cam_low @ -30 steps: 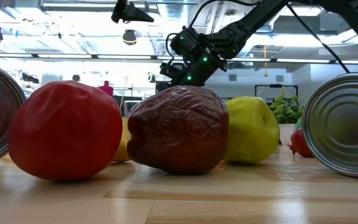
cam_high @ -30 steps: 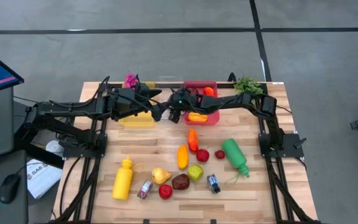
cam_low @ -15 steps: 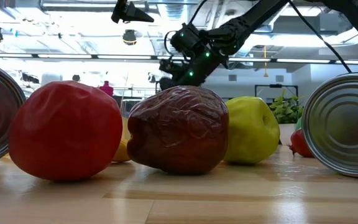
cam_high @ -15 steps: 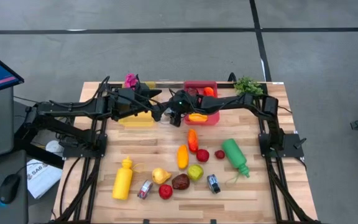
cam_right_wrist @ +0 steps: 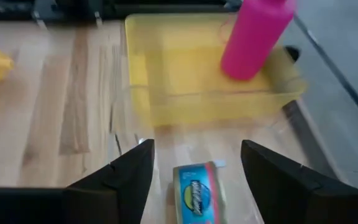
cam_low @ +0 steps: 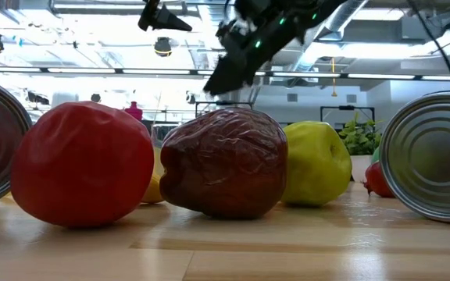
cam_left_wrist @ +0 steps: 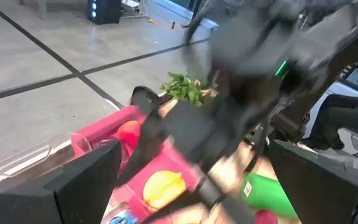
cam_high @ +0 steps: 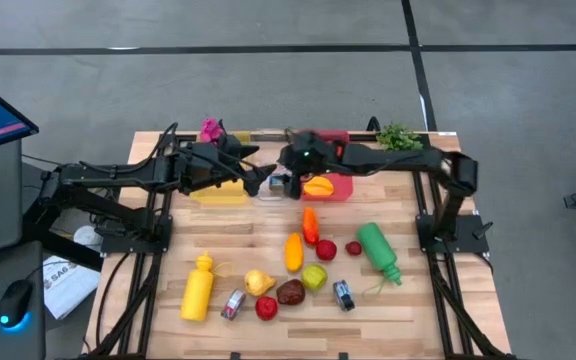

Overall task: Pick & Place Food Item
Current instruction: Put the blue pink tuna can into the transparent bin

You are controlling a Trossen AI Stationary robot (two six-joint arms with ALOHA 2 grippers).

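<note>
**Item under inspection.** A small blue-labelled can (cam_right_wrist: 196, 199) lies at the lower centre of the right wrist view. It rests on its side on the surface between the yellow bin (cam_right_wrist: 197, 107) and the red bin (cam_high: 340, 190). It may sit in a shallow clear tray, but this cannot be confirmed.

**Right gripper** (cam_high: 286, 183). It is positioned directly above the can, at upper centre of the high view. Its fingers (cam_right_wrist: 114, 186) stand apart on either side of the can, with a gap showing on both sides. It is released and grips nothing.

**Left gripper** (cam_high: 260, 180). It is just left of the right gripper and faces it. Its fingers are spread wide and empty, and the arm appears to be waiting.

**Surroundings.** A pink bottle (cam_right_wrist: 253, 37) stands in the yellow bin. A yellow-orange food piece (cam_high: 318, 187) lies in the red bin. Many items are loose across the lower centre of the high view. These include a carrot (cam_high: 310, 225), a green bottle (cam_high: 378, 250), a yellow bottle (cam_high: 198, 288), assorted fruit and two further cans.

**Progress, as judged.** The can appears to be set down at the back of the table, so this placement looks finished or nearly so. The bulk of the sorting is outstanding, given the loose items on the near half of the table.
</note>
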